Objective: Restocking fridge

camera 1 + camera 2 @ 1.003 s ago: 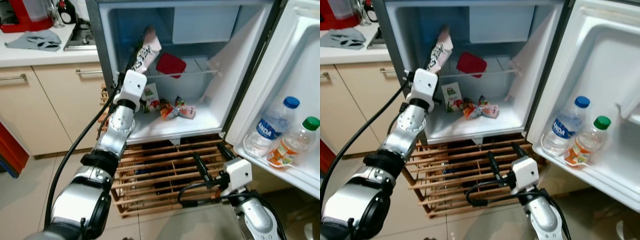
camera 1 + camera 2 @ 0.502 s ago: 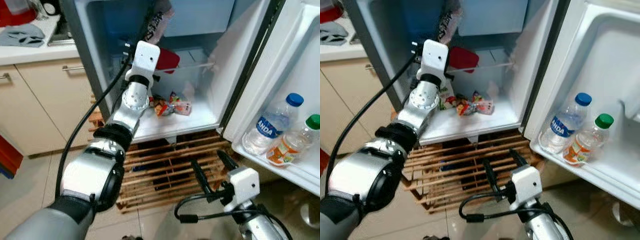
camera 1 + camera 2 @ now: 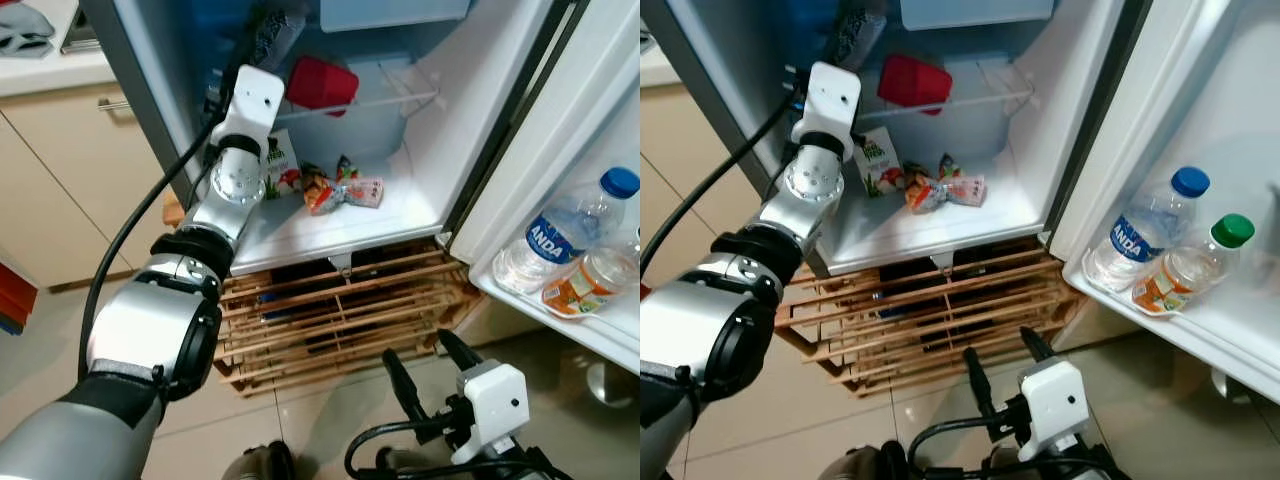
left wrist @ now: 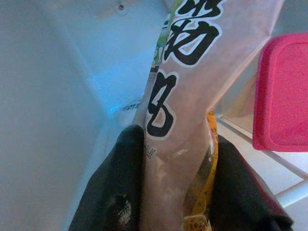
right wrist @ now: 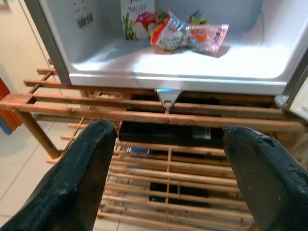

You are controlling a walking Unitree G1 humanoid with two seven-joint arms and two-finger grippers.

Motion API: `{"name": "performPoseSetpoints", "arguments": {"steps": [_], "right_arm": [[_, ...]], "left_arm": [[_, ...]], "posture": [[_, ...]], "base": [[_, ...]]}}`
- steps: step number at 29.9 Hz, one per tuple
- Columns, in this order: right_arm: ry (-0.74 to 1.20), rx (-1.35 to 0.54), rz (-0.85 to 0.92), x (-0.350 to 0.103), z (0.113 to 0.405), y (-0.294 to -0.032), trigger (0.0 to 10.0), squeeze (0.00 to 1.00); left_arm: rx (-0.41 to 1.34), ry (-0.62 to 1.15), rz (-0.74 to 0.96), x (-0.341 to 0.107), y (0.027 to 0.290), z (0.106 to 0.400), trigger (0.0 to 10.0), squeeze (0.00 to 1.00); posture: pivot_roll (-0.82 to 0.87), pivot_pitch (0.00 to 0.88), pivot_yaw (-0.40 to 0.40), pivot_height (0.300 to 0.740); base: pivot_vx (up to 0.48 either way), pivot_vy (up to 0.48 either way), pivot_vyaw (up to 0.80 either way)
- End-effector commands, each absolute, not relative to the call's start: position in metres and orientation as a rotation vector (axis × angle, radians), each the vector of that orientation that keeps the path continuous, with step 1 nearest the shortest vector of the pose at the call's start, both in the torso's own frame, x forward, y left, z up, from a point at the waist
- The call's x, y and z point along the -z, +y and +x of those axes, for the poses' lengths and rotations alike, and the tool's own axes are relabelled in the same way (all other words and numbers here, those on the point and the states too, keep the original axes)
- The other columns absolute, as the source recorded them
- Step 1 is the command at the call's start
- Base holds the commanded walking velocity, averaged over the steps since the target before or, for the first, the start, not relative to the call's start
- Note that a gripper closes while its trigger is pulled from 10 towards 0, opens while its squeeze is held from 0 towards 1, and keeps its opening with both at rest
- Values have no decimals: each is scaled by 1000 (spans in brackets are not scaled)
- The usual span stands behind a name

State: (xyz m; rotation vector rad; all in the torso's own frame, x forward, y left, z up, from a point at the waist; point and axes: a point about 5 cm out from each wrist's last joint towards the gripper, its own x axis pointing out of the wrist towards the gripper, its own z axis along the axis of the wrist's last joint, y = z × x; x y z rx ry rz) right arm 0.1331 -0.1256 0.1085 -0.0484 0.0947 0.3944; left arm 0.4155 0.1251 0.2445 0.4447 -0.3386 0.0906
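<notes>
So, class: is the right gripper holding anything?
No: the right gripper hangs open and empty in front of the wooden rack, its two black fingers spread wide apart.

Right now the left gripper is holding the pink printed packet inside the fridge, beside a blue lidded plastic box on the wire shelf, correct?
Not quite: the lidded plastic box is red, not blue, as the left wrist view shows. The left gripper does hold the pink printed packet inside the fridge.

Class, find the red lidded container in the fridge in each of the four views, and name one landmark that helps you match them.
Left eye view: red container on the wire shelf, upper centre.
Right eye view: on the same shelf, upper left of centre.
Left wrist view: at the right edge, beside the pink packet.
Right wrist view: not in it.
Shared landmark: the snack packets on the fridge floor.
</notes>
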Motion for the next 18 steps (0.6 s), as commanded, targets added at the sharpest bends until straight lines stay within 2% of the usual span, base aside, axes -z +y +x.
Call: {"name": "performPoseSetpoints", "arguments": {"steps": [1, 9, 11, 18], "right_arm": [[66, -404, -40, -120, 131, -123, 10000, 0], [53, -415, -39, -127, 131, -120, 10000, 0], [54, -414, -40, -126, 133, -121, 10000, 0], [57, -424, -38, -123, 141, -120, 10000, 0]], "left_arm": [[-112, -325, 463, -247, 130, 417, 10000, 1000], [-138, -415, 502, -279, 131, 420, 10000, 1000], [-129, -469, 485, -292, 127, 419, 10000, 1000], [-54, -524, 503, -293, 108, 416, 10000, 1000]], "posture": [[-356, 233, 60, 740], [-359, 233, 62, 740], [-351, 227, 59, 740], [-323, 214, 51, 740]], "base": [[0, 0, 0], [0, 0, 0], [0, 0, 0], [0, 0, 0]]}}
